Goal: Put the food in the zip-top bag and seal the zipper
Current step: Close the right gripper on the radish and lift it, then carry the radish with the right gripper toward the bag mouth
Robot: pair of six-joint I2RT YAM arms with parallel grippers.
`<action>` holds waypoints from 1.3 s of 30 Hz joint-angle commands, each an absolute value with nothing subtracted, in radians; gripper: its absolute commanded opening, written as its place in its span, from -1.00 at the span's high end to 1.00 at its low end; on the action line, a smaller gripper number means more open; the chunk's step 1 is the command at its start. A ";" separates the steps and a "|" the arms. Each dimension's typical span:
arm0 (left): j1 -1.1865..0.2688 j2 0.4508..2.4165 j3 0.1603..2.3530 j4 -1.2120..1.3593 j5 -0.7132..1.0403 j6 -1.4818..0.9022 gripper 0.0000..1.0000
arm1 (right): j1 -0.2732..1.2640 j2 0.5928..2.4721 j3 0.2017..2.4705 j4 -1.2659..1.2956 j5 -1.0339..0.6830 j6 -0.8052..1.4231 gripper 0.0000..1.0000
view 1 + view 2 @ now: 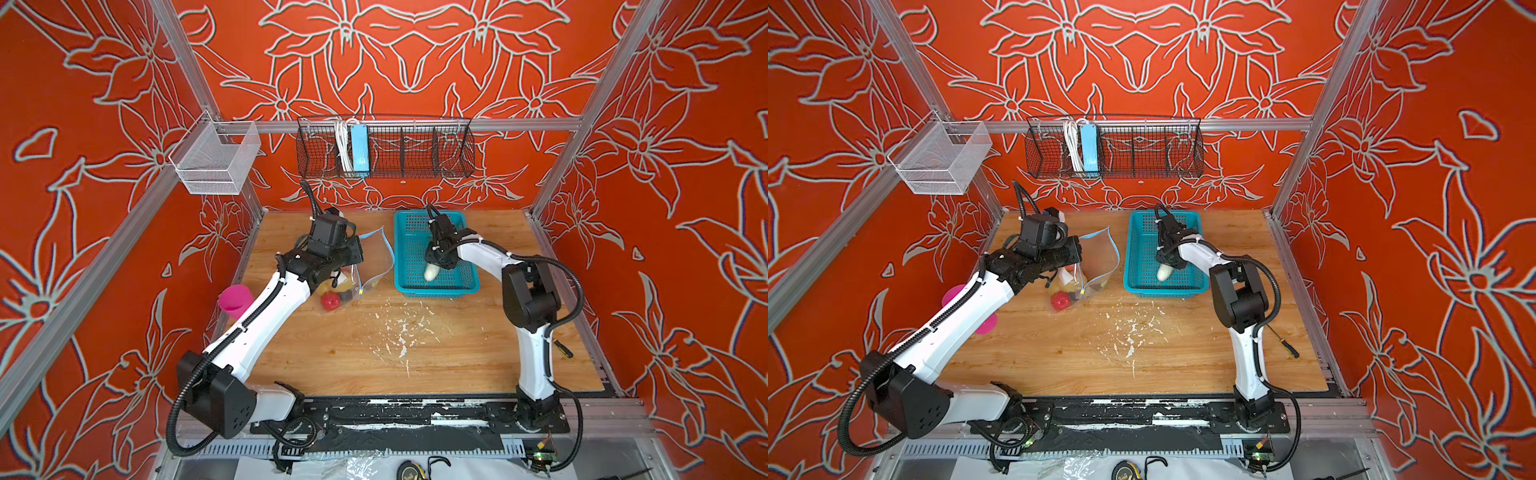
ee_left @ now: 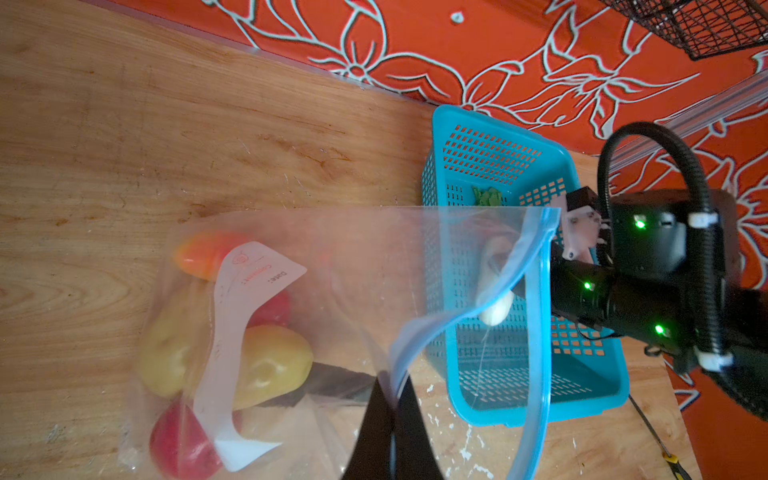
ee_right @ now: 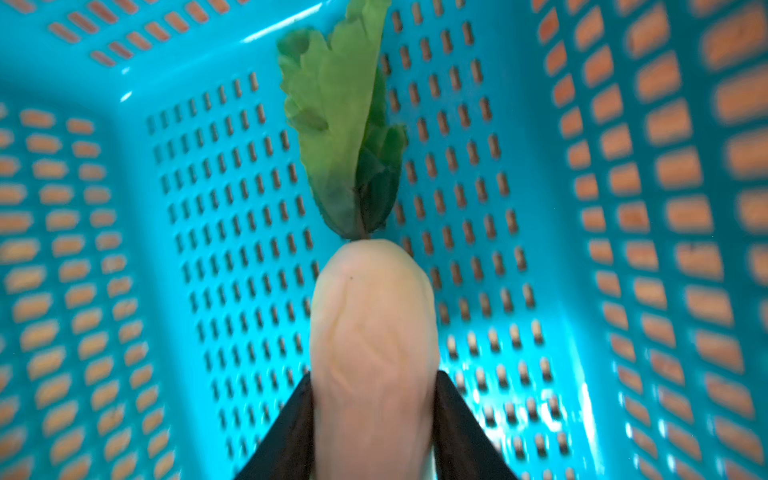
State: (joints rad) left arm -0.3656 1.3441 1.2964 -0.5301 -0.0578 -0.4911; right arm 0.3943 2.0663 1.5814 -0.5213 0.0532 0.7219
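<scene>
Though flecked, wooden tabletop (image 1: 457,353); orange walls (image 1: 415,62)

- Zip-top bag (image 2: 353,257): clear, floppy, on the bench (image 2: 124,124); mouth gaping, white label (image 2: 232,332) creased.
- Zipper (image 2: 536,332): light-blue strip, unsealed.
- In the bag: red apple (image 2: 178,440), two tan potatoes (image 2: 270,365), red-yellow fruit (image 2: 199,253), dark eggplant (image 2: 332,384).
- White radish (image 3: 374,353): green leaves, inside the teal basket (image 3: 623,208), outside the bag.
</scene>
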 commanded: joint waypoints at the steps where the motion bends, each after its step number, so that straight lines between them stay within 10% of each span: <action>1: -0.357 1.345 1.301 -0.525 -0.060 -0.495 1.00 | 0.393 1.916 1.475 -0.332 0.007 0.755 0.29; 39: -0.356 1.324 1.296 -0.518 -0.044 -0.503 1.00 | 0.665 1.451 1.185 0.219 0.005 0.642 0.32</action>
State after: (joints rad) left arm -0.3645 1.3437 1.2953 -0.5289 -0.0475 -0.4953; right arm 0.6479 1.4788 1.1992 0.1421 -0.0086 0.6853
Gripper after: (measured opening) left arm 0.049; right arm 0.424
